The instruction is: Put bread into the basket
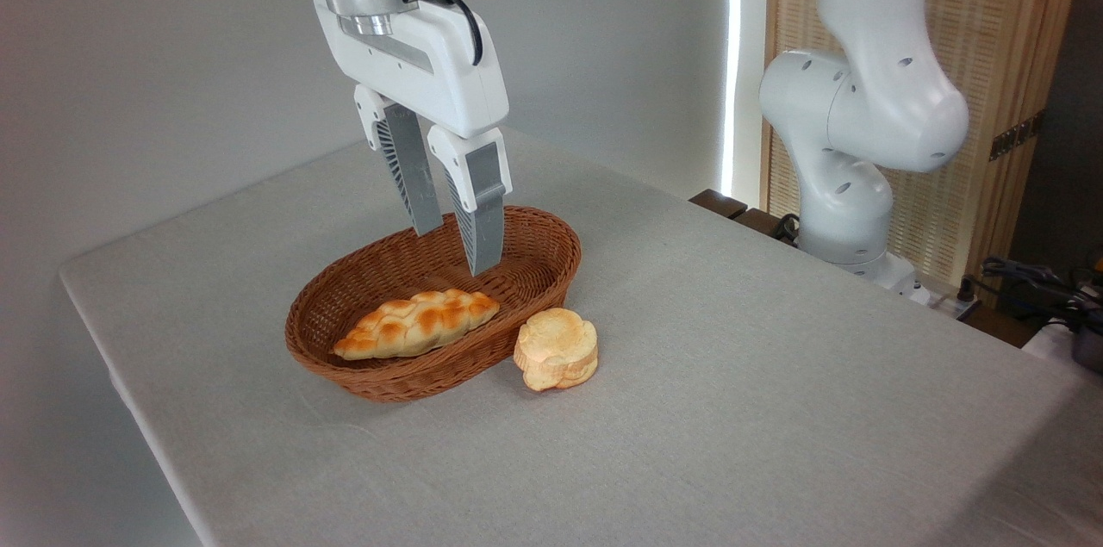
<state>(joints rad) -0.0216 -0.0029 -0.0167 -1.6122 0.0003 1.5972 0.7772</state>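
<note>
**Braided loaf lies in the wicker basket, gripper hanging open above it**

The bread (417, 323) is a long braided loaf, golden-orange on its raised knots and pale in the seams between them, tapering to a point at each end. It lies inside the basket (543, 258), along the near wall, its left tip close to the front rim and its right tip towards the middle. The basket is an oval of brown woven wicker with low, flared sides and a tight, ribbed weave. It sits on a table (775, 409) covered in a matte, pale grey cloth with faint creases.

Just outside the basket, touching or almost touching its near right wall, stands a small pale flower-shaped bun (557, 349), lobed round the edge, with an orange-toasted top and a layered-looking side.

The gripper (455, 250) hangs above the far half of the basket, pointing straight down, its glossy white body under a brushed-metal wrist with a black cable plugged in. Its two grey, ridged fingers point down and stand apart, holding nothing; the tips are above the basket floor, clear of the loaf. The arm's white, rounded base joints (853, 125) rise at the table's far right edge, in front of a slatted wooden screen (991, 39).
</note>
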